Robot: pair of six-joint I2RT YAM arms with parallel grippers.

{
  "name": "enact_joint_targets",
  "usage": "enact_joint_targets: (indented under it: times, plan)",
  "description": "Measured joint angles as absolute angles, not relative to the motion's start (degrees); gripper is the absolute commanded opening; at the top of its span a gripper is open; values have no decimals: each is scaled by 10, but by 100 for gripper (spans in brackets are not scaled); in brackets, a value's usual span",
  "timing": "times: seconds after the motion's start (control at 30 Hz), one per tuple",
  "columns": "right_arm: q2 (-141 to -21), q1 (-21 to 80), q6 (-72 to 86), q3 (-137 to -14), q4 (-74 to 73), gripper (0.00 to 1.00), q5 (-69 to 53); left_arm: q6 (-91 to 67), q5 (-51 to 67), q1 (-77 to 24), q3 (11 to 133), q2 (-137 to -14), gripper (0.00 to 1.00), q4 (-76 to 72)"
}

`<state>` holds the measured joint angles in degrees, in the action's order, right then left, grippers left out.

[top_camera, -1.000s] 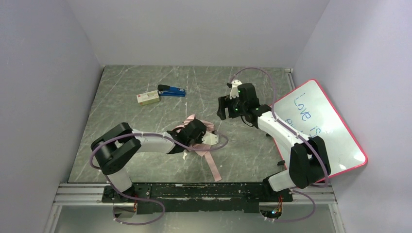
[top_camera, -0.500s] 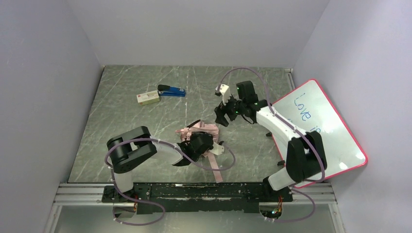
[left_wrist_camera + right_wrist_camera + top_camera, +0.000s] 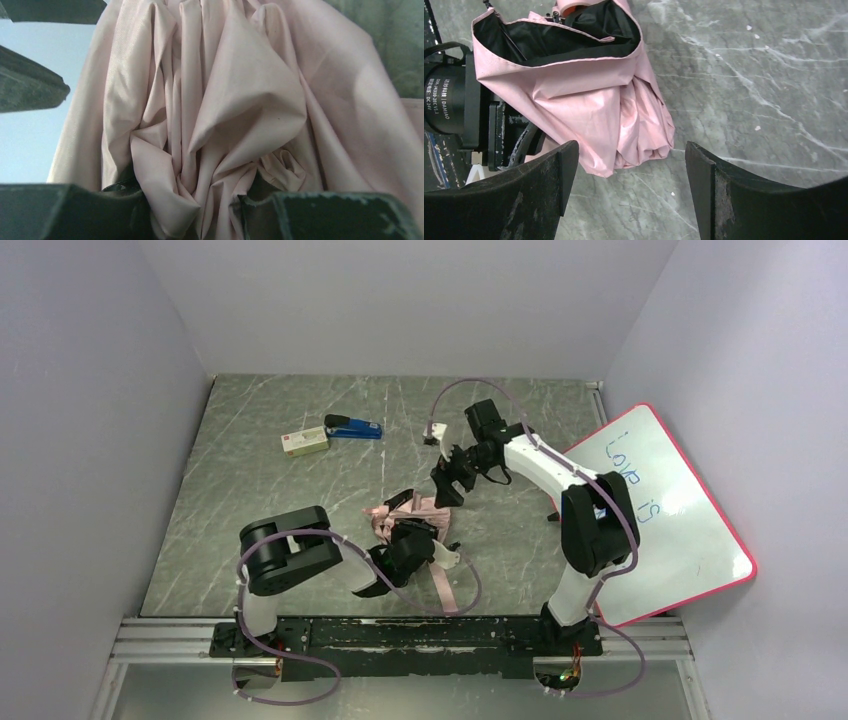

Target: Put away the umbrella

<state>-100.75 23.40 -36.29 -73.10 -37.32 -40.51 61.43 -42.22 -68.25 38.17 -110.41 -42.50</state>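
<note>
Left hand [image 3: 413, 546]: clenched on a bunch of thin canopy cloth of the umbrella [image 3: 425, 508]; folds crowd against my fingers [image 3: 330, 215].
Right hand [image 3: 447, 485]: released, jaws wide, poised just above the canopy's far end.
Umbrella position: crumpled on the desk [image 3: 250, 510] between my two hands, black lining gaping, strap [image 3: 441, 587] trailing toward the near edge.
Risk, slip: I appear to hold cloth only, not shaft; a pull could slide it free.
Risk, snag: the loose strap may catch under my left arm.
Risk, partial pinch: my right hand may close on one layer, letting folds spring open.
</note>
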Motion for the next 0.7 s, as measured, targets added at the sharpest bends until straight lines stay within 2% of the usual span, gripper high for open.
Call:
enact_joint_targets:
  times: [0.4,0.7]
  plan:
    - [-1009,278,-393,-722,-397,82,-362,646,-433,-688,368,-1122,37,-485]
    - [-1062,327,-402,-734,-411,82,-331,652,-433,-688,364,-1124,38,-493]
